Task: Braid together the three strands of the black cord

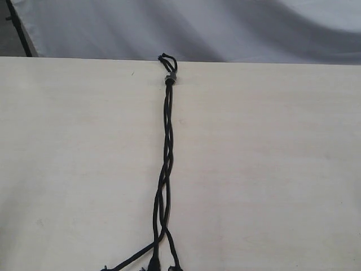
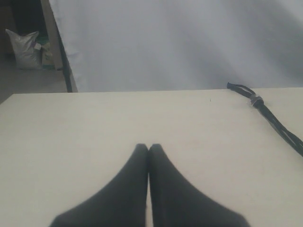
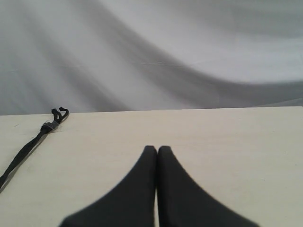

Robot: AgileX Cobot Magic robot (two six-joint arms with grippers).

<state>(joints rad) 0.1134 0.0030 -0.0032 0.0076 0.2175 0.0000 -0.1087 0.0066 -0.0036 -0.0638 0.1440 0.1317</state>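
The black cord (image 1: pixel 167 147) lies down the middle of the table, its grey band (image 1: pixel 170 78) and small loops at the far edge. Its three strands (image 1: pixel 161 203) cross over one another loosely along the length, then spread apart near the front edge, where their tips run out of view. The cord (image 2: pixel 277 126) also shows in the left wrist view, and the cord (image 3: pixel 26 150) in the right wrist view, off to the side each time. My left gripper (image 2: pixel 148 147) is shut and empty. My right gripper (image 3: pixel 157 149) is shut and empty. Neither gripper appears in the exterior view.
The pale wooden table (image 1: pixel 271 169) ends at a far edge against a grey-white cloth backdrop (image 1: pixel 225 28). A dark pole (image 2: pixel 60 52) and a light bag (image 2: pixel 23 47) stand beyond the table's far left corner.
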